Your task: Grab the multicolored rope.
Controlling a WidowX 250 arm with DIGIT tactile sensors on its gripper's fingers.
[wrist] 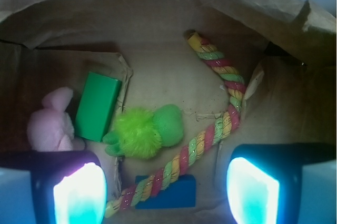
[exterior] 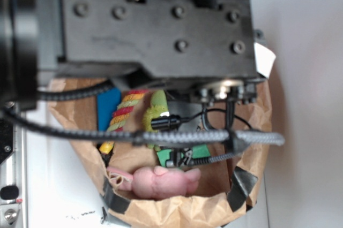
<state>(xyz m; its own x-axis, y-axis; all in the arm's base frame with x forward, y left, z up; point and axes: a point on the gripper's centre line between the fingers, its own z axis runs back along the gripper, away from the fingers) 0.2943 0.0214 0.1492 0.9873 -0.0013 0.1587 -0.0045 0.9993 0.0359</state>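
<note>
The gripper stood wide open and held nothing; its two fingertips glowed at the lower left and lower right of the wrist view, apart from every object.

The multicolored rope lay on the floor of a brown paper bag. It ran from one yellow end at upper centre down the right side, bent sharply at right of centre, then ran diagonally to the lower left, where its other end passed near the left fingertip.

Surrounding items:
- A lime-green plush toy lay at centre, touching or just beside the diagonal run of the rope (contact could not be confirmed).
- A blue block lay at lower centre, with the rope crossing over its upper left corner.
- A green block lay left of centre, tilted.
- A pink plush toy lay at the far left, just beside the green block.

In the exterior view, the black arm housing and cables covered most of the bag interior.
</note>
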